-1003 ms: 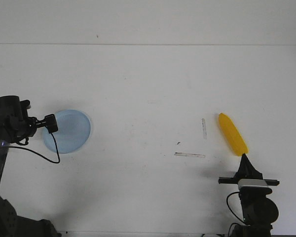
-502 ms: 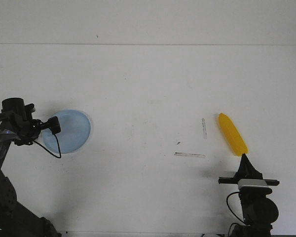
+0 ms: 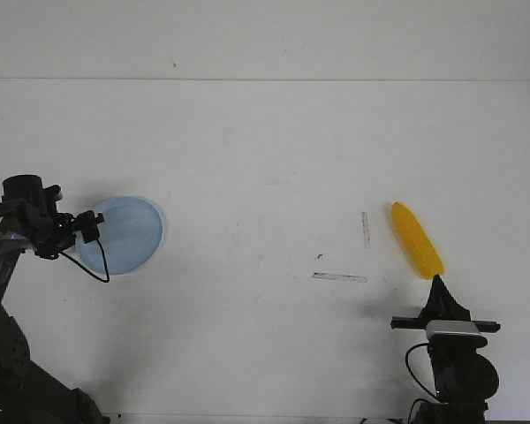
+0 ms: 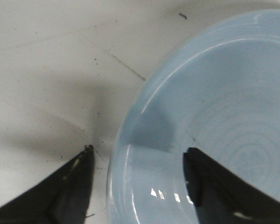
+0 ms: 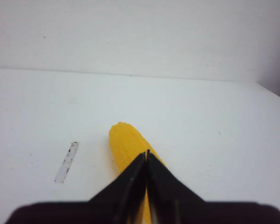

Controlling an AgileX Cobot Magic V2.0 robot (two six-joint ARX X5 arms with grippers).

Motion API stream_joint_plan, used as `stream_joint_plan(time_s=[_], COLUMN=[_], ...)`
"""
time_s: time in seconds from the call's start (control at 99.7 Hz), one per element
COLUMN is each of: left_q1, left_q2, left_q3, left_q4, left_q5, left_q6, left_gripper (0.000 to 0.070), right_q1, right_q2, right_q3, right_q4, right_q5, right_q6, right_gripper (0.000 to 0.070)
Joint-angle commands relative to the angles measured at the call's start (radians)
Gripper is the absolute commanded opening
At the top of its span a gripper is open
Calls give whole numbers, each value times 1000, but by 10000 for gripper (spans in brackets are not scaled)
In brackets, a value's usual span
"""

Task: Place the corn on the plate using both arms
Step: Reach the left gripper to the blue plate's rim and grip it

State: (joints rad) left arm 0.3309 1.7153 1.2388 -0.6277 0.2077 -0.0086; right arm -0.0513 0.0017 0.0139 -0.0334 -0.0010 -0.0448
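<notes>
The pale blue plate (image 3: 128,234) lies at the left of the white table. My left gripper (image 3: 90,227) is low at the plate's left edge. In the left wrist view the left gripper (image 4: 137,156) is open, one finger (image 4: 70,186) outside the rim and the other (image 4: 214,182) over the plate's inside (image 4: 224,93), so the rim lies between them. The yellow corn (image 3: 416,240) lies at the right, pointing away and slightly left. My right gripper (image 3: 437,284) is shut and empty, its tip just short of the corn's near end. It shows in the right wrist view (image 5: 146,155) over the corn (image 5: 123,140).
Two thin strips of clear tape lie left of the corn, one pointing away (image 3: 366,230) and one lying crosswise (image 3: 339,277); the first also shows in the right wrist view (image 5: 66,162). A loose black cable (image 3: 97,265) hangs from the left wrist by the plate.
My left arm has dropped and its gripper has shifted slightly left, settling at the plate's left rim. The right arm, the corn and the plate have not moved.
</notes>
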Motion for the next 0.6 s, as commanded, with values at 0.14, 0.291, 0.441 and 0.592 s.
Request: stream_joint_plan(time_s=[0.14,0.291,0.441,0.592], left_q1=[6,6,5,-6], left_q2=[15,15,1,-46], left_q3=[16,16,17,18], left_q4=[1,2,2,18], left_q5=[-6,-5,-4,42], left_q6=[-6,-7,-8,-11], left_gripper=[19,0,0,0], right_q1=[0,0,0,0], right_q2=[0,0,0,0], right_q3=[-1,-1,-1,-1], right_q4=[11,11,11,11], right_q5=[0,0,0,0], right_q6=[11,11,11,11], right_gripper=[10,10,10,10])
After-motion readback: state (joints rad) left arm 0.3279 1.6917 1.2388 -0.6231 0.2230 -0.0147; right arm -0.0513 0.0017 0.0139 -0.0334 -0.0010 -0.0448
